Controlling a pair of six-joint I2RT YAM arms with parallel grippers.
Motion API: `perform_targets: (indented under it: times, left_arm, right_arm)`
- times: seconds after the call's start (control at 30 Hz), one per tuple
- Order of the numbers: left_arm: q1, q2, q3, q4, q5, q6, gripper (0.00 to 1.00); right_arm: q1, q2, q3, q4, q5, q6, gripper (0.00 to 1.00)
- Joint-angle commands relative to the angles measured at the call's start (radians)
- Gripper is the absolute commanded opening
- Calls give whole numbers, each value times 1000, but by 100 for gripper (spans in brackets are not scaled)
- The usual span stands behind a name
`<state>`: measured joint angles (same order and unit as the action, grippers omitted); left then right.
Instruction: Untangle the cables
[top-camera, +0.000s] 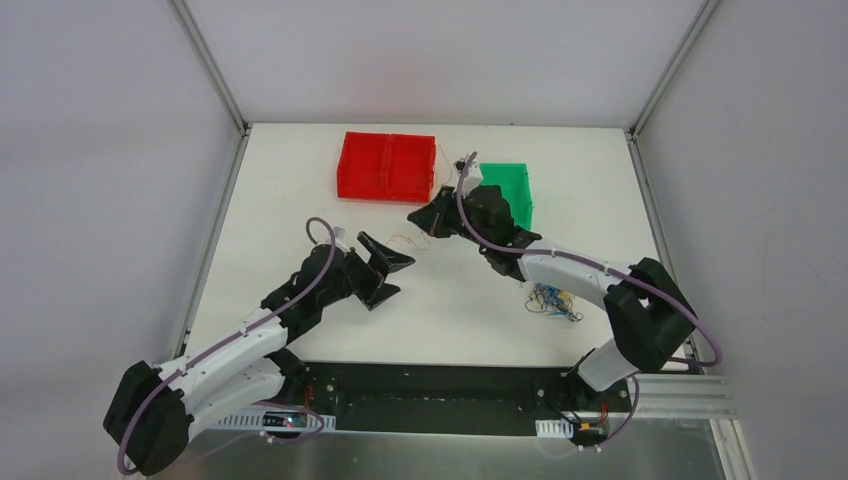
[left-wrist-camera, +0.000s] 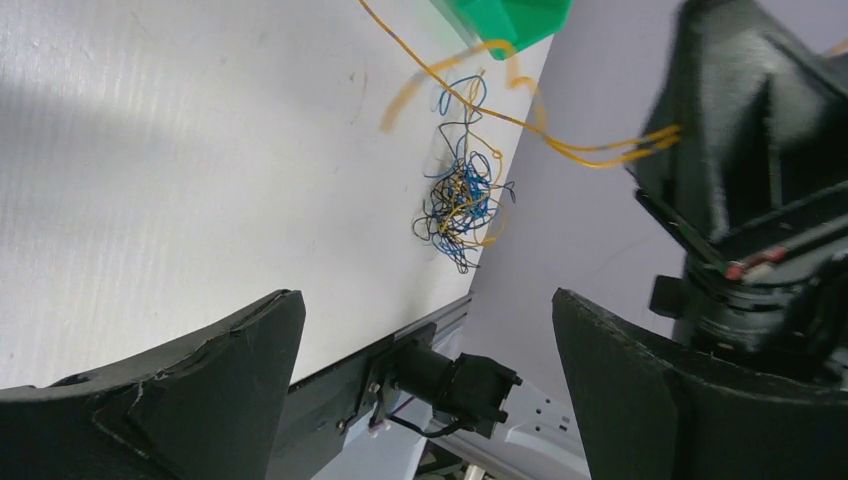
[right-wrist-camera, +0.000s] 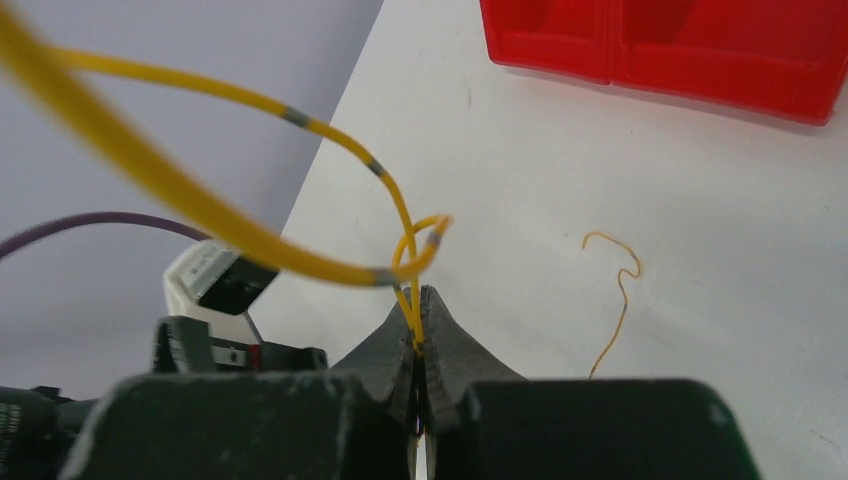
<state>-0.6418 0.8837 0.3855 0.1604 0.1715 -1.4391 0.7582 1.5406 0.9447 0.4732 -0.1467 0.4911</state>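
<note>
The cables lie mostly as a loose tangle (top-camera: 553, 300) (left-wrist-camera: 460, 200) of blue, black and orange-yellow wires on the white table (top-camera: 300, 180), beside the right arm's forearm. My right gripper (top-camera: 418, 218) (right-wrist-camera: 420, 305) is shut on one yellow cable (right-wrist-camera: 320, 268) (left-wrist-camera: 560, 140), which loops up out of the jaws and hangs in the air. Its short free end hangs from the gripper. My left gripper (top-camera: 393, 275) (left-wrist-camera: 425, 340) stands wide open and empty, just left of the right gripper and off the table surface.
A red two-part bin (top-camera: 388, 167) (right-wrist-camera: 700, 50) sits at the back middle. A green bin (top-camera: 510, 190) (left-wrist-camera: 500, 20) stands right of it, behind the right wrist. The table's near edge with its black rail (top-camera: 450, 385) runs between the arm bases.
</note>
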Motion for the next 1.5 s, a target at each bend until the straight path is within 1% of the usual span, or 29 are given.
perform_targets:
  times: [0.0,0.07,0.13,0.17,0.23,0.33,0.43,0.47,0.5,0.6,0.67,0.77,0.87,1.03,1.1,1.17,1.23,1.3,1.47]
  left_arm:
    - [1,-94,81,-116,-52,64,99]
    - [7,-113,89,-155,-60,86,99]
    - [13,-123,80,-190,-62,91,99]
    - [16,-125,71,-197,-64,92,99]
    - [24,-124,55,-203,-62,97,99]
    - [30,-97,40,-211,-57,114,99]
    - [31,-47,40,-210,-52,129,99]
    - [32,-32,42,-210,-52,134,99]
    - [33,-17,46,-210,-53,141,99]
    - [47,1,46,-212,-58,162,99]
    - [90,-5,39,-214,-43,174,99]
    - [176,-28,28,-227,16,200,99]
    - [232,-52,30,-256,45,230,99]
    - [245,-55,42,-280,60,261,99]
    - [248,-47,46,-280,66,267,99]
    - [253,-41,51,-279,74,278,99]
    - [259,-40,57,-282,82,286,99]
    - [272,-40,64,-289,94,297,99]
    - [376,-45,98,-349,179,364,99]
  right_arm:
    - [5,34,-73,140,-43,-95,0]
    - [7,25,-126,145,-35,-55,1]
    - [16,13,-170,114,-23,-11,2]
    - [28,7,-184,85,-12,9,2]
    - [57,-2,-186,-34,47,38,2]
    - [98,26,-127,-260,106,79,2]
    - [117,71,-50,-406,133,112,4]
    - [124,87,-24,-454,140,115,7]
    - [130,101,4,-520,184,118,9]
    - [143,141,89,-668,237,113,13]
    - [151,171,135,-737,259,107,20]
    - [154,196,190,-802,272,98,32]
    - [159,212,232,-840,285,76,49]
    - [169,227,308,-917,319,18,64]
    - [168,227,329,-933,327,2,76]
    - [170,240,359,-953,325,-18,85]
    - [170,262,386,-962,302,-49,90]
    - [169,273,389,-930,242,-90,98]
    - [170,313,420,-894,163,-243,99]
